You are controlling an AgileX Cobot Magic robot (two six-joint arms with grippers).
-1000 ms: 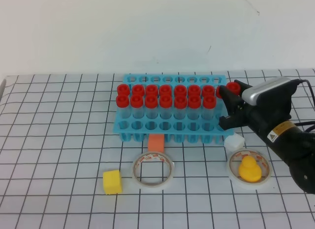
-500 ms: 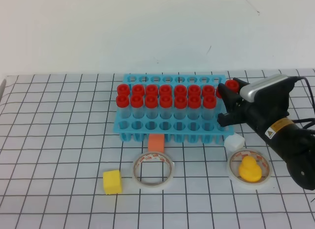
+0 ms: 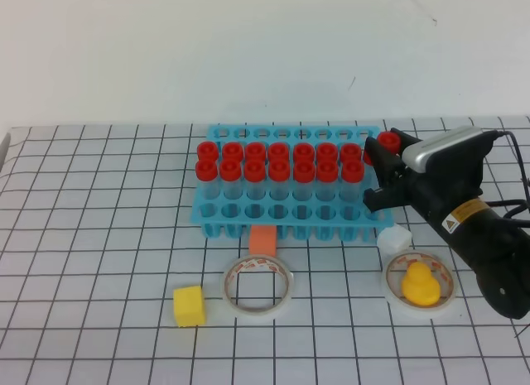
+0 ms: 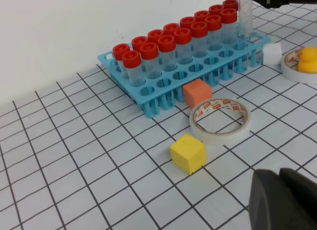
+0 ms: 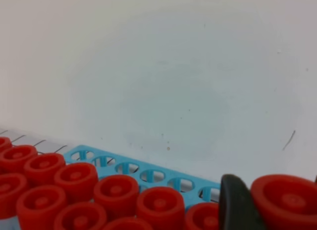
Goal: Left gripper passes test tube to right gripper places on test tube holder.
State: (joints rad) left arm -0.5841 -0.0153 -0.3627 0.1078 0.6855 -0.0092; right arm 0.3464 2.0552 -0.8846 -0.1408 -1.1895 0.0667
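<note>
Exterior high view, from left to right: the yellow cube (image 3: pixel 189 306) lies on the gridded desk (image 3: pixel 83 236) at about seven o'clock from the test tube holder (image 3: pixel 290 213), with a tape roll (image 3: pixel 258 287) and an orange block (image 3: pixel 262 240) just in front of the rack. Two middle rows of the holder are filled with red-capped tubes; the front and back rows stand vacant. At the rack's three o'clock end the right pincer (image 3: pixel 383 174) is clamped on the test tube (image 3: pixel 387 145), its red cap showing above the fingers. A white cube (image 3: pixel 396 239) and a second tape ring with a yellow duck (image 3: pixel 420 284) sit at five o'clock from the rack. The left pincer (image 4: pixel 285 200) is seen only in its own wrist view, drawn back low over the desk, together and empty.

To set the tube down well, I would keep it upright, centre its tip over a free hole at the right-hand end, lower straight without nudging neighbouring caps, and release only once it is seated.
</note>
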